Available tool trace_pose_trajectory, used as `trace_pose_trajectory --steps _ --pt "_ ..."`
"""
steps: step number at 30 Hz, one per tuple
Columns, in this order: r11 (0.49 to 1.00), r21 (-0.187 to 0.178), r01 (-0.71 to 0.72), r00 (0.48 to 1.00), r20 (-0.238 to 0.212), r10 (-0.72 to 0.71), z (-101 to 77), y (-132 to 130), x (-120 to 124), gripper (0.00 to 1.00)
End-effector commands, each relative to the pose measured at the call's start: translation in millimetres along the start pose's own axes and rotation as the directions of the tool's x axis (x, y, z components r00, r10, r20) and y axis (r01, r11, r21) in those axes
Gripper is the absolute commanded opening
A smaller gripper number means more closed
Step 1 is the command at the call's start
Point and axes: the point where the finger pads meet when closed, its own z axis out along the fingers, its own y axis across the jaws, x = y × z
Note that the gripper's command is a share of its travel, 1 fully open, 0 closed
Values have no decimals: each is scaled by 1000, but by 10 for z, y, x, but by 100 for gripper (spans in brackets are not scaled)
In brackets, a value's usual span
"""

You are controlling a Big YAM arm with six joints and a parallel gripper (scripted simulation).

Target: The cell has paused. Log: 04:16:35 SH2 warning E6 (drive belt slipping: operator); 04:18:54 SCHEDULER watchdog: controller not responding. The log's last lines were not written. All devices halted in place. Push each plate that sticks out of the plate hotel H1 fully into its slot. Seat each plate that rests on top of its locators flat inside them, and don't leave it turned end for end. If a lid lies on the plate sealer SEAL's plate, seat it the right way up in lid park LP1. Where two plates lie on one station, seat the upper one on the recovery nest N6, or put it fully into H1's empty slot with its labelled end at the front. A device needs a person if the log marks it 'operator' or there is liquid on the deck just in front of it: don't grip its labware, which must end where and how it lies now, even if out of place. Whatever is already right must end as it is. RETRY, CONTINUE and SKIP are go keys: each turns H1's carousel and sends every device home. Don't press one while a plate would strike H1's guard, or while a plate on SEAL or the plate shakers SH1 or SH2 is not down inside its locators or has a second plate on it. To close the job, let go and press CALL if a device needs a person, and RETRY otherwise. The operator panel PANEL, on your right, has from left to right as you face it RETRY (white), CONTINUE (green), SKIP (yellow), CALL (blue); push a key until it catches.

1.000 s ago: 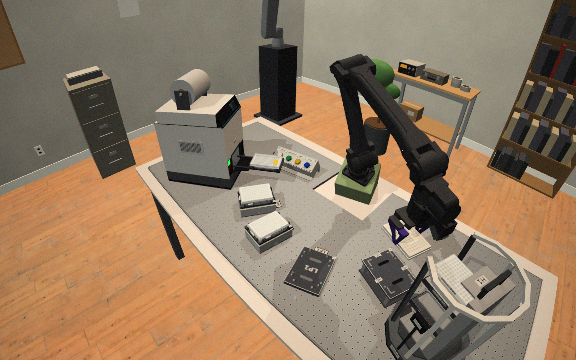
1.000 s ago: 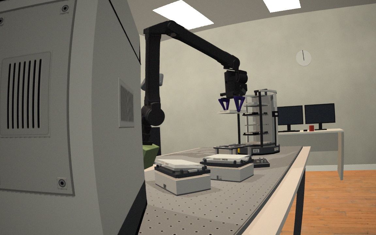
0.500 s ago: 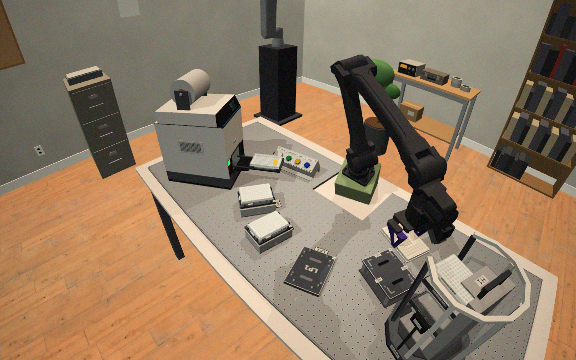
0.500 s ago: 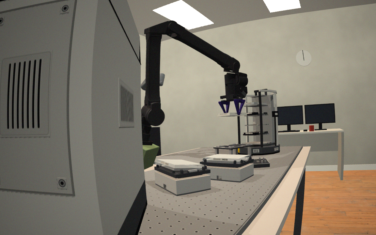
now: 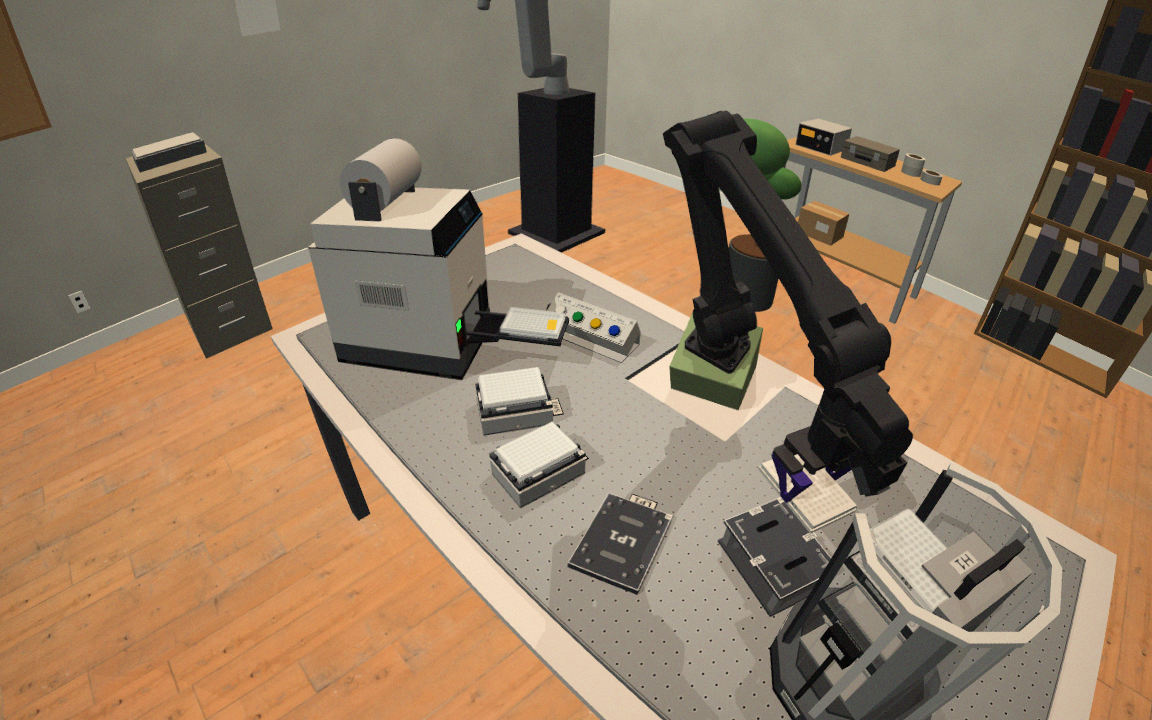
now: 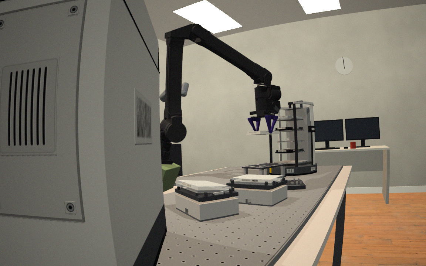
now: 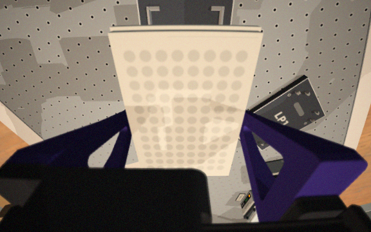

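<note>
My gripper [image 5: 793, 479] [image 6: 263, 127] [image 7: 185, 115] is shut on a white well plate [image 5: 823, 505] [image 6: 257, 132] [image 7: 185, 80], gripping its long sides. It holds the plate level, high above the deck, next to the plate hotel H1 [image 5: 965, 564] [image 6: 294, 139]. The dark recovery nest [image 5: 763, 537] [image 6: 257, 166] [image 7: 185, 9] lies empty below and just ahead of the plate. Lid park LP1 [image 5: 620, 540] [image 7: 293, 106] is empty. Another white plate [image 5: 907, 546] lies on H1's top shelf.
The sealer SEAL [image 5: 396, 277] stands at the far end with a plate [image 5: 533, 323] on its drawer. The key panel [image 5: 599, 329] is beside it. Two shakers [image 5: 515, 400] [image 5: 537, 461] [image 6: 204, 195] [image 6: 257, 186] each carry a plate.
</note>
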Motion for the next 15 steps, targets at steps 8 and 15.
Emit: trace_pose_trajectory --steps 8,15 --pt "1000 2 0 1000 -2 0 152 -38 -8 84" --pt "1000 2 1 1000 -4 -1 229 -36 -5 84"
